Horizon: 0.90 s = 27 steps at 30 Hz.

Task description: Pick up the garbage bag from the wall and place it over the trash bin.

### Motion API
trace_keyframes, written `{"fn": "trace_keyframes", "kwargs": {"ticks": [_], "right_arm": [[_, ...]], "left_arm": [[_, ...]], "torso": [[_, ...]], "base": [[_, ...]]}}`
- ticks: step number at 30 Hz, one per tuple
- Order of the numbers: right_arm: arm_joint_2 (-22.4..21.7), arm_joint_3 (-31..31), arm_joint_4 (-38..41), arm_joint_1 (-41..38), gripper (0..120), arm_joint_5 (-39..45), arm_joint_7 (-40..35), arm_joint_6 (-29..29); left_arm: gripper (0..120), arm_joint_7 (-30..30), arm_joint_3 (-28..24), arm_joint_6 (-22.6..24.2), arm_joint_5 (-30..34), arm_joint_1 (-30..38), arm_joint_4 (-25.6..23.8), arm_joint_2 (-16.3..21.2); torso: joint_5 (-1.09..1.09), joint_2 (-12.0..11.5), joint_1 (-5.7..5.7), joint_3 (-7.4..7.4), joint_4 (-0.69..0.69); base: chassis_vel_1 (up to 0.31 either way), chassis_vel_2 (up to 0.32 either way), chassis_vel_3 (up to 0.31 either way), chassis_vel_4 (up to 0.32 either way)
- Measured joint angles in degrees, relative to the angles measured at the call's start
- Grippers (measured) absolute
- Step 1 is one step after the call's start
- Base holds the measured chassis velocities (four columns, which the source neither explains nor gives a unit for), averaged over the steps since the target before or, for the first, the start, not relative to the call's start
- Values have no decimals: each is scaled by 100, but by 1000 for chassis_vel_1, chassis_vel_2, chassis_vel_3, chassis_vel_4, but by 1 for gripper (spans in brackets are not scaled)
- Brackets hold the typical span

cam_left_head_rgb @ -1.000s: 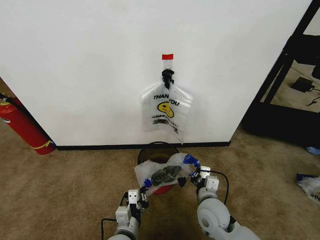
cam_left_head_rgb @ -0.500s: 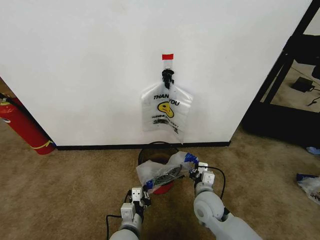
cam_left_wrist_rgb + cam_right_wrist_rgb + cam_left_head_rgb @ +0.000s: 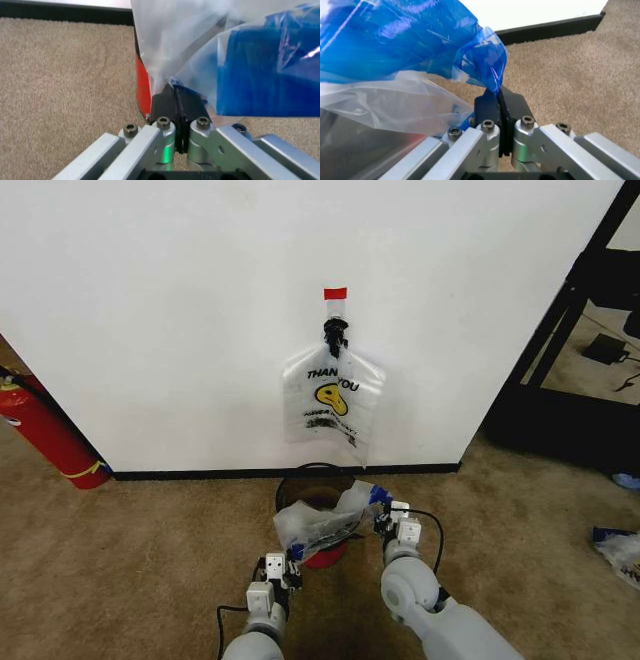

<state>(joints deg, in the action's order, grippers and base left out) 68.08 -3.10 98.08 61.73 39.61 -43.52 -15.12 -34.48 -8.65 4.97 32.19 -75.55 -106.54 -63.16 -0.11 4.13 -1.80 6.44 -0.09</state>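
I stand in what looks like an office or lab room: beige carpet (image 3: 120,530), a plain white wall (image 3: 180,320) (black baseboard), a red fire extinguisher (image 3: 45,430).

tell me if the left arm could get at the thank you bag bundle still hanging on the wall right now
Probably not as things stand: the left gripper is shut on the garbage bag at the trash bin, while the bundle hangs higher up the wall.

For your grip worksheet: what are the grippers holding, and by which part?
Both hold the garbage bag by its blue rim patches: left gripper and right gripper, each shut on one.
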Motion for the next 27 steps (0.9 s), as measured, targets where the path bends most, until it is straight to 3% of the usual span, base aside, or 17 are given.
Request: {"fn": "trace_keyframes", "kwargs": {"ticks": [2, 4, 10, 11, 14, 27], "right_arm": [[-5, 10, 1, 12, 0, -6, 13, 22], [-34, 16, 68, 57, 0, -40, 9, 39], [-101, 23, 209, 154, 4, -198, 10, 121], [-156, 24, 324, 245, 12, -274, 27, 149], [-207, 32, 412, 329, 18, -353, 71, 187], [-554, 288, 1192, 1232, 70, -947, 443, 594]], "left_arm": [[0, 35, -2, -20, -43, -20, -43, 29], [10, 85, -1, -29, -115, -71, -211, 93], [27, 136, 20, -28, -298, -215, -469, 205], [34, 148, 37, -22, -370, -307, -595, 268], [42, 151, 53, 8, -413, -397, -699, 298], [91, 238, 202, -27, -1085, -1153, -1347, 451]], "torso": [[0, 0, 0, 0, 0], [0, 0, 0, 0, 0], [0, 0, 0, 0, 0], [0, 0, 1, 0, 0], [0, 0, 1, 0, 0], [1, 0, 1, -1, 0]], "base": [[0, 0, 0, 0], [0, 0, 0, 0], [0, 0, 0, 0], [0, 0, 0, 0], [0, 0, 0, 0], [0, 0, 0, 0]]}}
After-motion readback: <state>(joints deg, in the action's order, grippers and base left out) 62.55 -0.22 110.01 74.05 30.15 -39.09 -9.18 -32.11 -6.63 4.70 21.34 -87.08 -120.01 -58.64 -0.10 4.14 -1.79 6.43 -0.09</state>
